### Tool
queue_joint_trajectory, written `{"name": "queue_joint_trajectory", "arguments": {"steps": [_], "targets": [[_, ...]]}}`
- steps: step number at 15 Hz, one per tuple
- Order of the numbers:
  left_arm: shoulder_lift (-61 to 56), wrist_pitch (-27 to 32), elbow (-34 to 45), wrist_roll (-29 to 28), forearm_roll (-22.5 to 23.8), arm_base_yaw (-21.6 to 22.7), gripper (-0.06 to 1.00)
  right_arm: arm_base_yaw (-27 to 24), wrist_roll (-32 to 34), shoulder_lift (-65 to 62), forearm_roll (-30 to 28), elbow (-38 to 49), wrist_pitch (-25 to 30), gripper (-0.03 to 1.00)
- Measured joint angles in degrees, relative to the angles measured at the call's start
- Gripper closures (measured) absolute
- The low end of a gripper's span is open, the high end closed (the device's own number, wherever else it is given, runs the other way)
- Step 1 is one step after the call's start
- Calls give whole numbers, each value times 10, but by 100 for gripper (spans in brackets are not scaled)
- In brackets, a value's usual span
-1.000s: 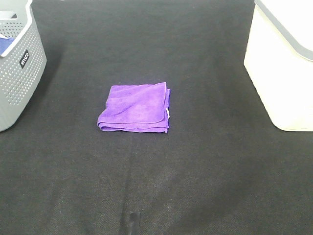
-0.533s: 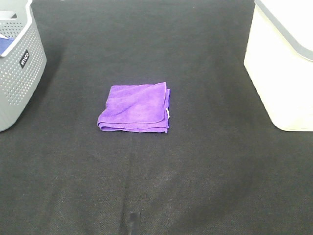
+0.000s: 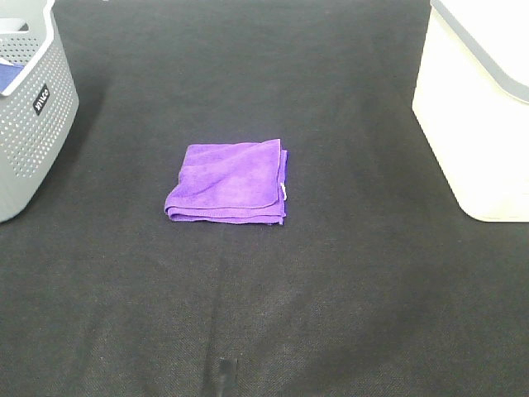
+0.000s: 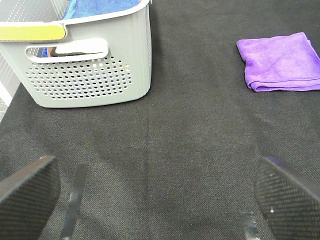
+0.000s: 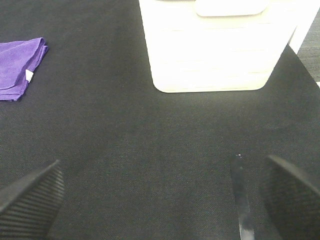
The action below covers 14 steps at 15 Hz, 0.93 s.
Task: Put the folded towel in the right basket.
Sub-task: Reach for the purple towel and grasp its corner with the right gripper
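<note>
The folded purple towel (image 3: 229,182) lies flat on the black mat in the middle of the table; it also shows in the left wrist view (image 4: 282,62) and at the edge of the right wrist view (image 5: 19,62). The right basket (image 3: 475,99) is white and stands at the right edge; the right wrist view (image 5: 220,45) shows its side. My left gripper (image 4: 160,200) is open and empty, well short of the towel. My right gripper (image 5: 160,200) is open and empty, in front of the white basket. Neither gripper shows in the high view.
A grey perforated basket (image 3: 29,116) stands at the left edge, holding a blue cloth (image 4: 95,7). The black mat (image 3: 331,289) covers the whole table. A small dark mark (image 3: 223,370) sits near the front edge.
</note>
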Motion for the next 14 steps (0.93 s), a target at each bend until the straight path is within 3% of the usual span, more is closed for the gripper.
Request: {"name": "queue_joint_trajectory", "arguments": {"steps": [14], "targets": [[0,0,0,0,0,0,-5,0,0,0,0,0,0,-1]]}}
